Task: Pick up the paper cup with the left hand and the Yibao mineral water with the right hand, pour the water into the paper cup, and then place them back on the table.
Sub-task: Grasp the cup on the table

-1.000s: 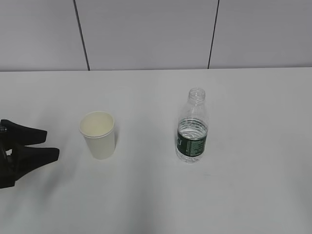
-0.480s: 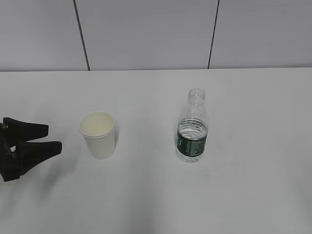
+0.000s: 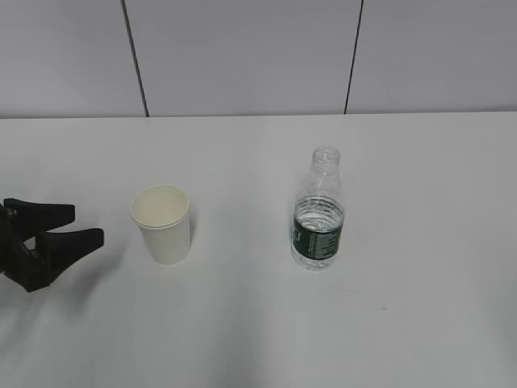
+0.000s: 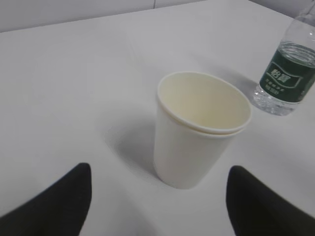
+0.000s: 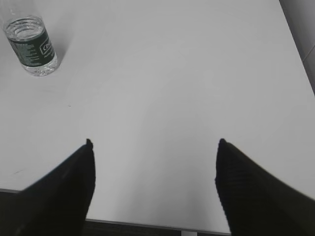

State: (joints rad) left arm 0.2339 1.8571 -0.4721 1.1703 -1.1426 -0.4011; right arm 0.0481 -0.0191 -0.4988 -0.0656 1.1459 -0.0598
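The white table (image 3: 420, 202) carries the Yibao mineral water (image 3: 318, 212), upright, capless mouth pointing up, water standing low inside around its green label. Left of the bottle and well apart, the paper cup (image 3: 163, 223) stands upright, mouth up, with no liquid visible inside. The left hand (image 3: 79, 225) sits left of the cup, jaws spread, not touching. The right hand (image 5: 153, 167) hovers with jaws spread wide, well away from the bottle.
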